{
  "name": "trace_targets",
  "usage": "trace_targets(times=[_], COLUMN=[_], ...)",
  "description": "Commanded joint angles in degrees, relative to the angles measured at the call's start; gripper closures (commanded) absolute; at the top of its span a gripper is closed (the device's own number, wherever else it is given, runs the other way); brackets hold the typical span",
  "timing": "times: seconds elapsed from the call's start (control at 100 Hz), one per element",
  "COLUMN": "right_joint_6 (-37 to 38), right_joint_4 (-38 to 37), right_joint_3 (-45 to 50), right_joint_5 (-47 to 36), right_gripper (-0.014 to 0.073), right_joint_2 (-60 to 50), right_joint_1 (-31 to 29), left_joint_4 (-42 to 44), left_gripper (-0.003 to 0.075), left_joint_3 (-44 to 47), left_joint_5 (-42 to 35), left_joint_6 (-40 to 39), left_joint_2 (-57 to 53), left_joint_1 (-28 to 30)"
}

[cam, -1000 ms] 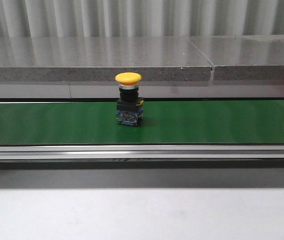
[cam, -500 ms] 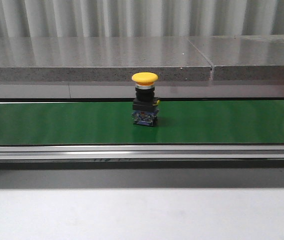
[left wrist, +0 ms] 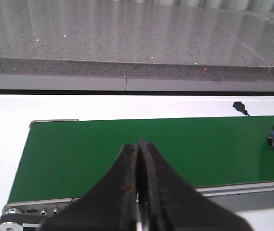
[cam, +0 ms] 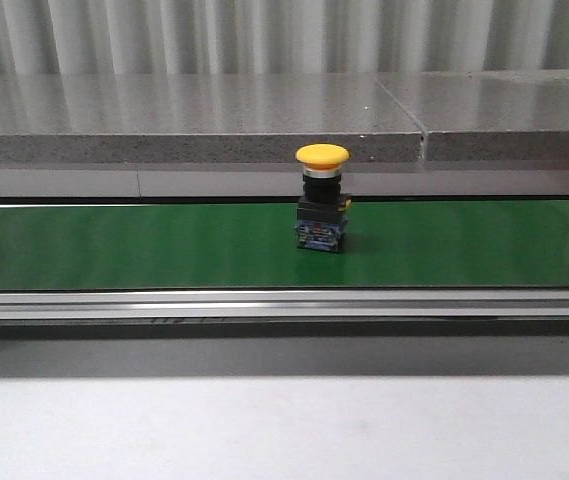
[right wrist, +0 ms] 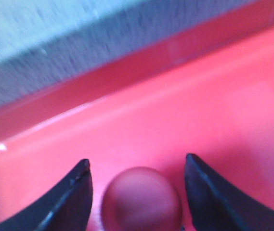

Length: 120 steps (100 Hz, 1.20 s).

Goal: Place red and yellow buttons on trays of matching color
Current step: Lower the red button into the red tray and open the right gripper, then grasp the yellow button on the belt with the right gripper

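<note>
Yellow button (cam: pixel 321 200) further right; right claw (right wrist: pixel 137 183) wide around red button (right wrist: pixel 141 199).

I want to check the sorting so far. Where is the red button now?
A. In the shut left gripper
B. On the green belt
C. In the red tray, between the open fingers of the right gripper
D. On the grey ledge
C: the right wrist view shows the red button in the red tray, the right gripper open around it.
</note>
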Motion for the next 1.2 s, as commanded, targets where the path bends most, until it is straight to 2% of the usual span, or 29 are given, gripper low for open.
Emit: trace_targets(times=[0.0, 0.26, 0.64, 1.04, 1.19], right_joint_6=[-0.06, -0.06, -1.65, -11.57, -12.05], right_joint_4=[2.75, 5.87, 5.67, 5.62, 5.62], right_joint_3=[-2.03, -2.03, -1.18, 17.95, 26.93], right_joint_5=[-1.36, 6.94, 17.9, 16.79, 17.32], right_gripper=[0.0155, 0.0155, 0.0155, 0.0155, 0.0155], right_joint_2=[-6.38, -14.54, -28.21, -47.27, -51.46], right_joint_1=[-0.37, -0.37, 1.64, 12.07, 14.68], left_joint_4=[-0.19, -0.19, -0.19, -0.19, -0.19], left_gripper=[0.0741, 0.0741, 0.0741, 0.0741, 0.0741], left_joint_3=[-1.44, -1.44, -1.44, -1.44, -1.44], left_joint_5=[-4.07, -4.07, -4.07, -4.07, -4.07], left_joint_6=[-0.04, -0.04, -0.04, -0.04, -0.04], left_joint_2=[0.55, 0.55, 0.55, 0.55, 0.55], left_joint_1=[-0.47, -0.47, -0.47, -0.47, -0.47])
